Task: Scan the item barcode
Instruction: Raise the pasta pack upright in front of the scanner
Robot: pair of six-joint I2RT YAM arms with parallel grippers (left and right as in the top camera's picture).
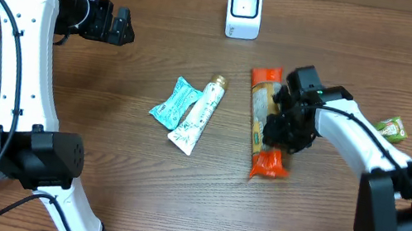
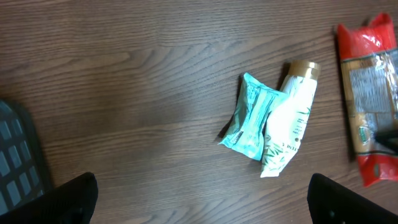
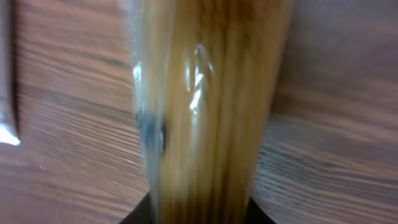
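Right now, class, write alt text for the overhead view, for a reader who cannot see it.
The right arm has its jaws closed around a long clear packet with red ends lying on the brown wooden table. A white box-shaped scanner stands beyond it; a teal pouch and white tube lie left.

A lab mock-up of a shop checkout: white robot arms (image 1: pixel 26 60), white boxy barcode scanner (image 1: pixel 244 10), orange-ended clear pasta packet (image 1: pixel 258 118), brown wood-grain table (image 1: pixel 134 196).

Teal pkt (image 2: pixel 252 118) touching white tube (image 2: pixel 289 121) w/ gold cap, red-ended pkg (image 2: pixel 368 93) apart at rt edge
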